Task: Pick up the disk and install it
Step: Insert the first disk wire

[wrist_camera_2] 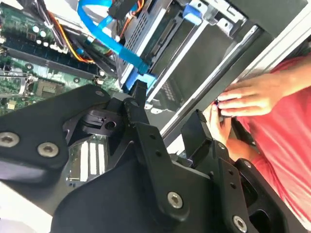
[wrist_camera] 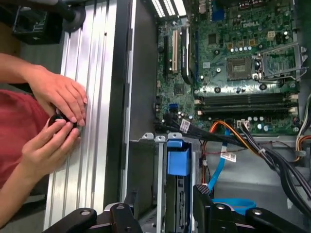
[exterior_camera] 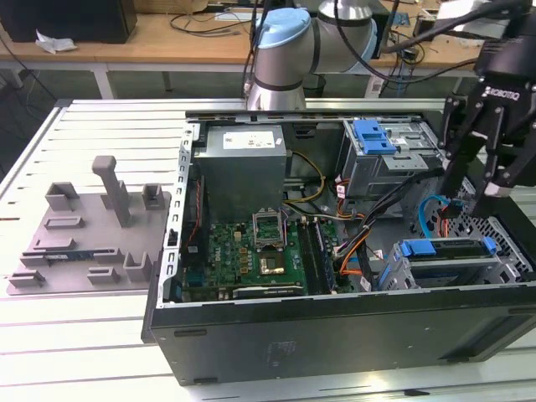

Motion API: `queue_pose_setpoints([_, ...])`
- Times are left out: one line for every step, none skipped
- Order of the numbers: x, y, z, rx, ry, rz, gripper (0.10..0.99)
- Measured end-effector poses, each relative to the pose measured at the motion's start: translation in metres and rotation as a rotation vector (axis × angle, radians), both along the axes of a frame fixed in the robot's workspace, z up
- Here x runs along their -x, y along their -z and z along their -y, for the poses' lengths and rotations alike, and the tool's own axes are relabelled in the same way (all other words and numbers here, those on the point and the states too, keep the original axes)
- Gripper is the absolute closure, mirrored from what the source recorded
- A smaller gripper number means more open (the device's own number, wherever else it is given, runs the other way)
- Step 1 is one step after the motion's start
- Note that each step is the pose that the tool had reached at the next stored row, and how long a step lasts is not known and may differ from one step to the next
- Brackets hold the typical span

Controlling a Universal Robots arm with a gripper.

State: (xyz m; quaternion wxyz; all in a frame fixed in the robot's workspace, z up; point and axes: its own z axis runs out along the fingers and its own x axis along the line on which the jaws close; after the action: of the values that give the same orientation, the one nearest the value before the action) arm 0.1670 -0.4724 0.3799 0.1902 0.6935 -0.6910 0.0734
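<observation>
Exterior view shows the black two-fingered gripper (exterior_camera: 469, 194) hanging over the corner of the open black computer case (exterior_camera: 335, 335) at the exterior view's right, above a grey metal drive cage (exterior_camera: 456, 272). Its jaws are spread wide and hold nothing. The flat silver disk with its blue plastic bracket (exterior_camera: 417, 248) sits slotted in that cage, clear of the fingers. In the first wrist view the gripper (wrist_camera: 165, 194) looks down at a tilt on the disk (wrist_camera: 179, 162), one finger on either side of the blue bracket and apart from it. A light-blue flat cable (wrist_camera: 216, 170) runs just beside the cage, and the green motherboard (wrist_camera: 243, 48) lies further into the case. A person in a red sleeve has both hands (wrist_camera: 58, 97) on the ribbed aluminium table (wrist_camera: 92, 121) beside the case wall, pinching a small black round object (wrist_camera: 57, 119). In the second wrist view the gripper (wrist_camera_2: 168, 104) is likewise wide open.
</observation>
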Motion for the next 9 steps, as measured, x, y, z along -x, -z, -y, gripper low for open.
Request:
queue_pose_setpoints([-0.0005,0.0001,0.0,0.0,0.001,0.0295,0.522])
queue_pose_setpoints([-0.0006,0.0001,0.0,0.0,0.008,0.041,0.522])
queue_pose_setpoints([-0.0006,0.0002,0.0,0.0,0.016,0.0442,0.522])
queue_pose_setpoints([-0.0007,0.0001,0.0,0.001,0.026,0.0464,0.522])
queue_pose_setpoints([-0.0008,0.0001,-0.0001,0.001,0.044,0.0478,0.522])
queue_pose_setpoints([-0.0009,0.0003,-0.0001,0.001,0.062,0.049,0.522])
queue_pose_setpoints([-0.0009,0.0004,-0.0001,0.001,0.073,0.0498,0.522])
queue_pose_setpoints([-0.001,0.0005,0.0,0.002,0.082,0.0506,0.522])
queue_pose_setpoints([-0.001,0.0007,-0.0001,0.002,0.097,0.0516,0.522])
